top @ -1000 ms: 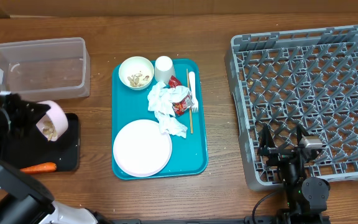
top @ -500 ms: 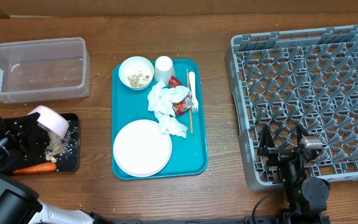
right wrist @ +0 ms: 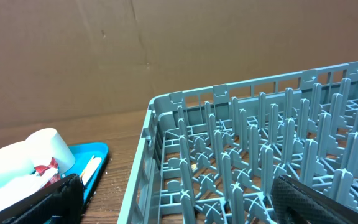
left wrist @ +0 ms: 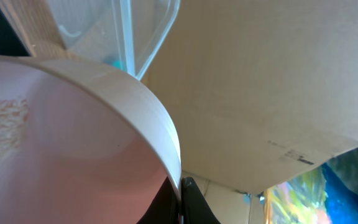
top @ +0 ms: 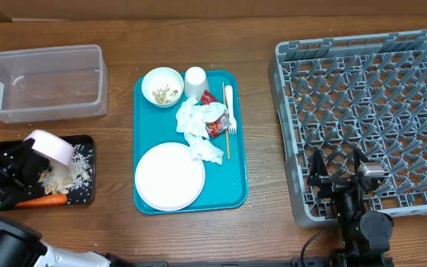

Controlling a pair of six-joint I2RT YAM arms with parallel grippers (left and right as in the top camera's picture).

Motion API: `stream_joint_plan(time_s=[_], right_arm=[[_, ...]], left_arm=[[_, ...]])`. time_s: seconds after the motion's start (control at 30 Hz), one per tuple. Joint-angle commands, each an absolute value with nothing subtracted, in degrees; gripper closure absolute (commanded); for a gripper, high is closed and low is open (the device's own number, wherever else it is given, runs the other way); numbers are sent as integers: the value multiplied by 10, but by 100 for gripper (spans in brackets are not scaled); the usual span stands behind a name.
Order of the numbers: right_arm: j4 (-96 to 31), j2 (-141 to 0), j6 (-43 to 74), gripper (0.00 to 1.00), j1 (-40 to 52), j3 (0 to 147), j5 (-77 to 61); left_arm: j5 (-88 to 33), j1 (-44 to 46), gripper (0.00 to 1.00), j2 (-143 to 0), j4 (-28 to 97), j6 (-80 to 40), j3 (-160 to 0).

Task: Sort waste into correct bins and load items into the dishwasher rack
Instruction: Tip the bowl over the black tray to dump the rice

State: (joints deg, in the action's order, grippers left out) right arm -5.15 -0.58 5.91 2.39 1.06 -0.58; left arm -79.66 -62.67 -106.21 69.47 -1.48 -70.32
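Observation:
My left gripper is shut on the rim of a small light pink bowl, held tipped over the shallow black tray. Beige food scraps lie on that tray beside an orange carrot. The left wrist view shows the bowl's rim pinched between my fingers, with some scraps left inside. The teal tray holds a second bowl, a cup, napkins, a red-and-white wrapper, a fork, a stick and a plate. My right gripper is open and empty over the grey rack's front left corner.
The clear tub stands at the back left with a few bits inside. In the right wrist view the rack's wall sits between my open fingers, with the cup and the teal tray to the left.
The left gripper has turned the bowl over and shifted a little left above the black tray. Beige scraps have fallen out onto the tray. The right arm has not moved.

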Motion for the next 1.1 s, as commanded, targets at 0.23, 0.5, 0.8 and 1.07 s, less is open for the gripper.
stream_joint_plan(time_s=[0.23, 0.5, 0.8, 1.07], right_arm=[[-48, -2, 55, 0, 25, 5, 0], [-48, -2, 55, 0, 25, 5, -1], [-48, -2, 55, 0, 25, 5, 0], [-48, -2, 55, 0, 25, 5, -1]], left_arm=[[-846, -629, 96, -1071, 718, 73, -698], [-872, -629, 96, -1071, 782, 133, -698], [-845, -581, 96, -1021, 969, 380, -727], [-808, -441, 96, -925, 959, 376, -771]])
